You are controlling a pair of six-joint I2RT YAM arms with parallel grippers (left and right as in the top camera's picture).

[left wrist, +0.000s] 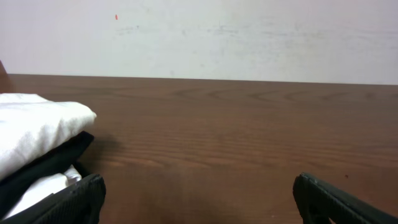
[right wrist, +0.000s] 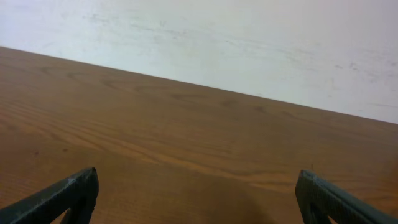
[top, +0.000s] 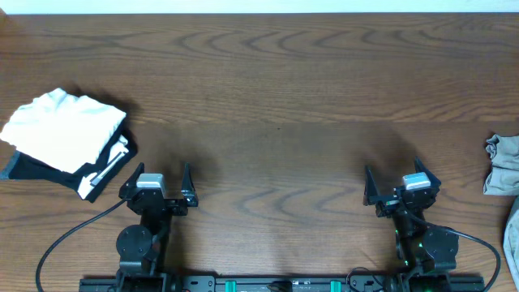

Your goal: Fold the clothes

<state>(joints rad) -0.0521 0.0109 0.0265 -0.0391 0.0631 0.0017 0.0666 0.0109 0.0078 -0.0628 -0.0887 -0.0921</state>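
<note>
Left gripper (top: 162, 169) gapes near white-and-black pile (top: 61, 130); clothes (top: 503, 165) lie far right.

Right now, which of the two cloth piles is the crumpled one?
The grey-green clothes at the far right, beyond the right gripper: bunched up, partly out of frame. The white-and-black stack on the left is folded.

Overhead: straight down on table (top: 276, 81); wrist cams low, facing wall (left wrist: 249, 37).
</note>
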